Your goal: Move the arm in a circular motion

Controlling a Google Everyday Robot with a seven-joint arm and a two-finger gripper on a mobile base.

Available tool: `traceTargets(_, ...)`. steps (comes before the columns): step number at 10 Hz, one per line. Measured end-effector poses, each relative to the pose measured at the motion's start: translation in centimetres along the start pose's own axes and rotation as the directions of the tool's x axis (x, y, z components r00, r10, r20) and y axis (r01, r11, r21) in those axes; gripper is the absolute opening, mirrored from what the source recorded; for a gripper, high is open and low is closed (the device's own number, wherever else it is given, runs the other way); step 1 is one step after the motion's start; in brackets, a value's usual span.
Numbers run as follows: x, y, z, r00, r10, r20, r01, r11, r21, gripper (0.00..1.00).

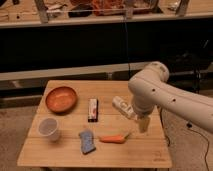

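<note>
The arm [165, 97] is large and cream-white, made of thick rounded segments with small dark dots. It comes in from the right edge and bends at a bulbous elbow near the table's right back corner. Its narrow tapered tip points down over the right side of the wooden table [135, 150]. The gripper [143, 125] is at that tip, just right of the carrot [113, 139] and below a small white bottle [122, 106] lying on its side.
On the table are an orange-brown bowl [61, 98], a clear plastic cup [49, 128], a blue sponge [87, 141] and a flat red-and-dark packet [93, 109]. A dark shelf unit runs along the back. A cable hangs at the right.
</note>
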Motion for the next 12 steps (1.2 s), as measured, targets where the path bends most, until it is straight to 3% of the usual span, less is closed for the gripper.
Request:
traceTargets(2, -3.5, -1.1, 0.4, 0.999, -0.044, 0.021, 0.044, 0.999, 0.005, 0.80)
traceTargets(4, -6.7, -4.1, 1.3, 0.994, -0.099, 0.037, 0.099, 0.995, 0.015, 0.80)
traceTargets(6, -8.8, -9.5, 3.7, 0.985, -0.163, 0.059, 0.162, 0.987, 0.017, 0.80)
traceTargets(9, -9.5, -16.5, 6.6, 0.974, -0.214, 0.077, 0.213, 0.977, 0.022, 0.80)
traceTargets(10, -8.7, -19.4, 7.4, 0.975, -0.210, 0.073, 0.209, 0.978, 0.025, 0.80)
traceTargets(12, -6.8, -22.3, 7.9, 0.981, -0.184, 0.058, 0.183, 0.983, 0.027, 0.80)
